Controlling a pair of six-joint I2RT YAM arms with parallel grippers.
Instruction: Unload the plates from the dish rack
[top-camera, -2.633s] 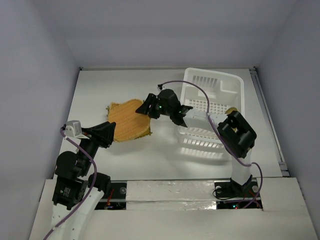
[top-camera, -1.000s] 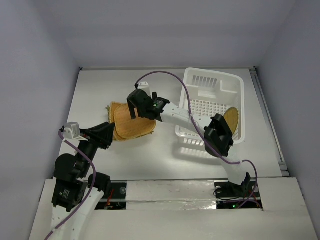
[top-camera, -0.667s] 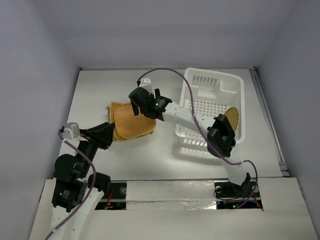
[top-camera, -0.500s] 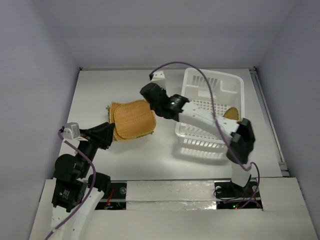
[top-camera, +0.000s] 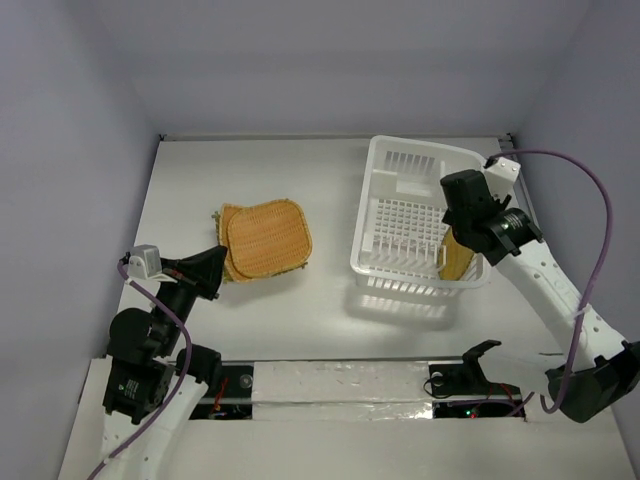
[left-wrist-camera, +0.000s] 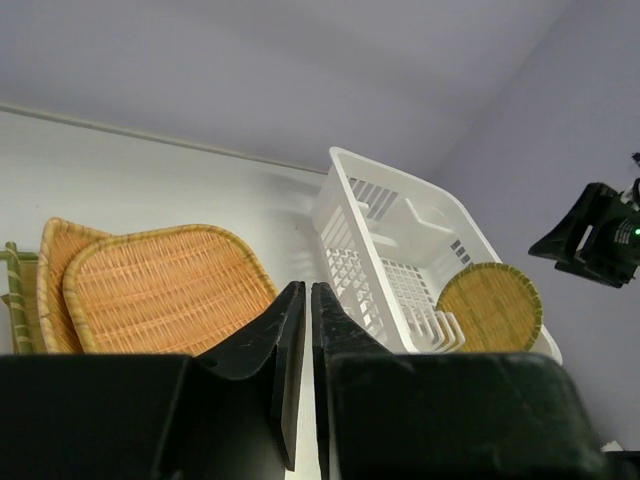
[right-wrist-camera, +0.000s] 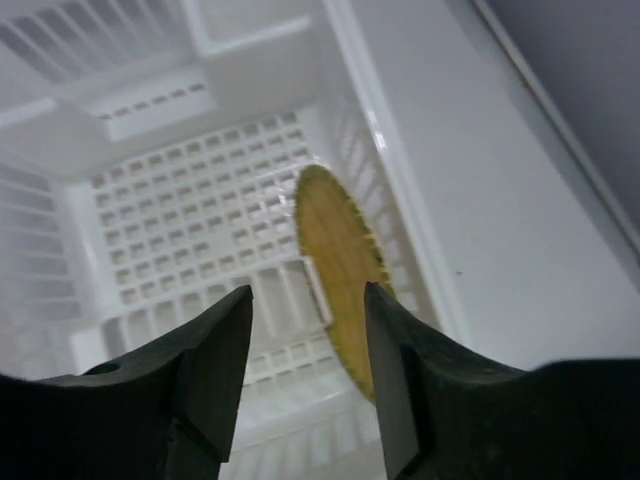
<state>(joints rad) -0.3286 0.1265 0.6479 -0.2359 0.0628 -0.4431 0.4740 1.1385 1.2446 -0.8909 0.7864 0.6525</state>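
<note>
The white dish rack (top-camera: 425, 150) stands at the right of the table. One round yellow-tan plate (top-camera: 458, 257) stands on edge inside it by its right wall, also seen in the right wrist view (right-wrist-camera: 338, 250). My right gripper (top-camera: 463, 216) hovers open over that plate, with its fingers (right-wrist-camera: 225, 340) on either side above the rim and nothing held. Orange woven plates (top-camera: 264, 238) lie stacked on the table left of the rack. My left gripper (top-camera: 207, 268) is shut and empty near the stack's front-left corner.
White walls close in the table at the back and on both sides. In the left wrist view the rack (left-wrist-camera: 372, 205) is right of the plates (left-wrist-camera: 165, 290), and the right arm (left-wrist-camera: 598, 236) shows at the far right. A rail runs along the table's right edge (top-camera: 532, 230).
My right arm has swung from over the stacked plates back to the rack's right side, leaving a squarish plate on top of the stack. Its jaws have opened. The left gripper has shut.
</note>
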